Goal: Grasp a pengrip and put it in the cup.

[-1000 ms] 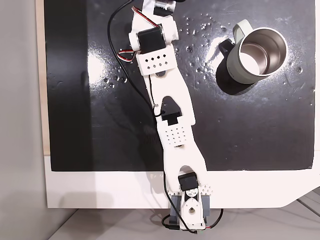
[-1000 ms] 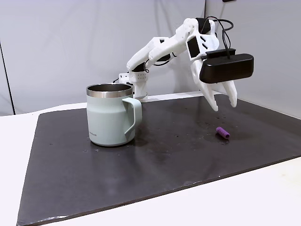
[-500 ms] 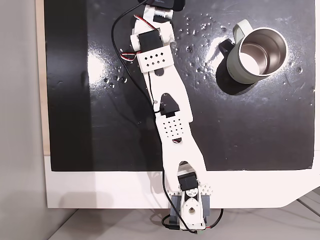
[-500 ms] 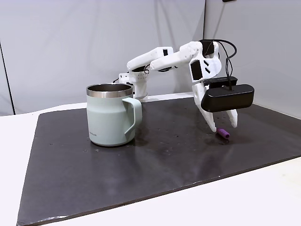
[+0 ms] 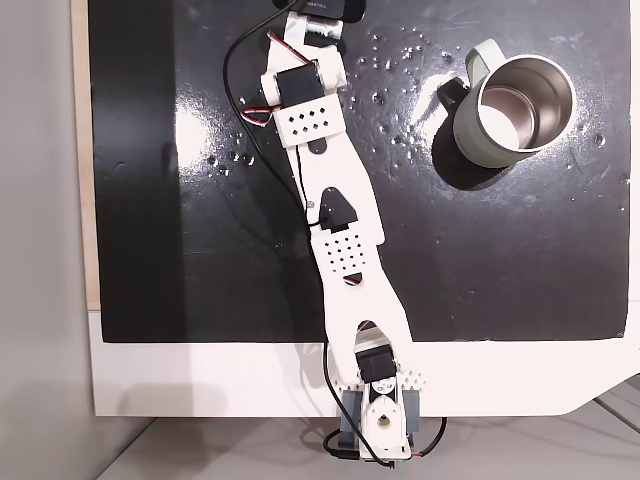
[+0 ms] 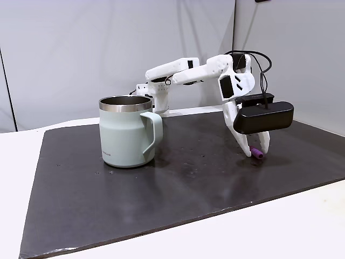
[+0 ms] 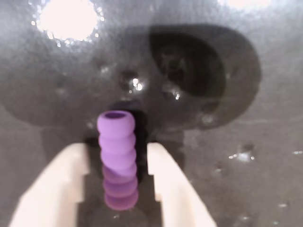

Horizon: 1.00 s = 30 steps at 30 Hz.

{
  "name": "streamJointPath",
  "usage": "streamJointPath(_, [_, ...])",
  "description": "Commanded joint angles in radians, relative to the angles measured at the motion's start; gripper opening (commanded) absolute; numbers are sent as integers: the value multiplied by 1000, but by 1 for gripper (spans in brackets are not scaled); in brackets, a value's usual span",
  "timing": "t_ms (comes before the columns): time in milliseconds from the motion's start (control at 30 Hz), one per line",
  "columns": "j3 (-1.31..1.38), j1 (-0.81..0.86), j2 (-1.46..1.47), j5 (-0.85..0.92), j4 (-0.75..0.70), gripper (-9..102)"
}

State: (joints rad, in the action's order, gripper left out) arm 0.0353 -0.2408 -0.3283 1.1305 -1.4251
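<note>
In the wrist view the pincer point(image 7: 118, 177) is spread, its two pale fingers point(image 7: 61, 184) on either side of the pengrip point(image 7: 117, 158) — a narrow gap shows on each side, so they are not yet pinching it. The purple ribbed tube lies flat on the dark mat point(image 7: 227, 179). In a fixed view from the side, the pincer point(image 6: 256, 152) is down at the mat, with the pengrip point(image 6: 257, 153) at its tips — well apart from the cup point(image 6: 125, 130), to the cup's right. The cup stands upright on the mat point(image 6: 178, 183), handle turned toward the pengrip. The mat covers the white bench point(image 6: 302, 221).
</note>
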Motion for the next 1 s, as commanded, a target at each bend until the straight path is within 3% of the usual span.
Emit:
streamJointPath(0, [38, 17, -5, 5, 20, 3])
streamJointPath(267, [64, 20, -21, -34, -26, 0])
streamJointPath(500, [64, 18, -192, -114, -120, 0])
streamJointPath(967, [55, 77, -574, -94, -364, 0])
